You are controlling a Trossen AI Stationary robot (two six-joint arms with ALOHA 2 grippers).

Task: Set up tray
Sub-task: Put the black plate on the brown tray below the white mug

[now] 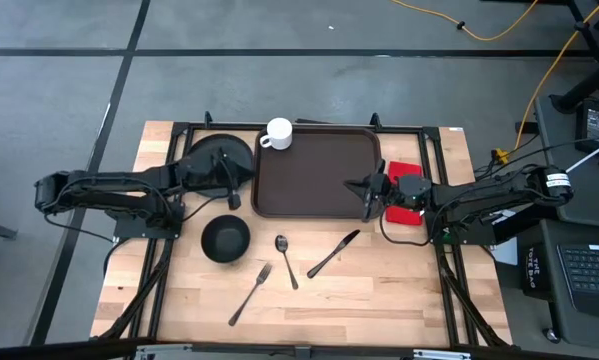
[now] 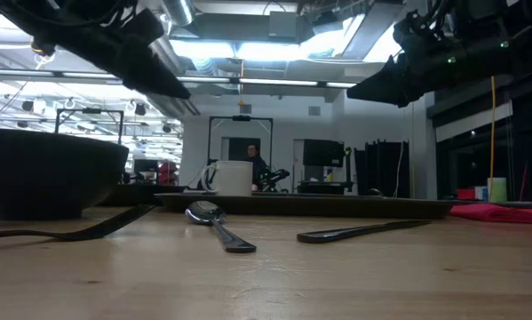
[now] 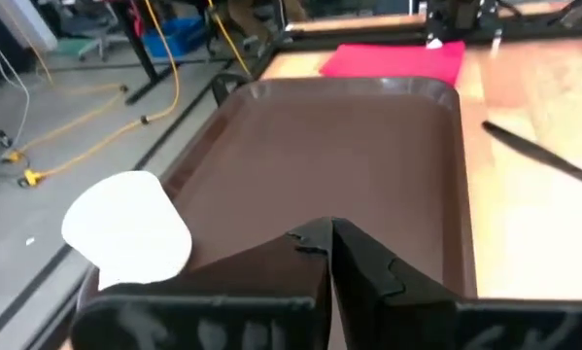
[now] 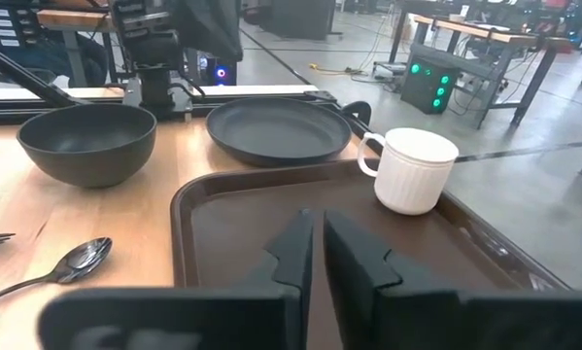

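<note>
While the left tool hovered shut above the tray's near rim, the right tool, nearly together, hovered near the opposite rim, likely so both could shift it across the bench.

White lettering on a black case and a white label on the right arm in view.

We note a white ribbed mug standing upright at the table's far edge, with a black round plate near it. A black bowl sits toward the left, with a fork, spoon and knife lying apart on the bare wooden table. A red napkin lies at the right side
</note>
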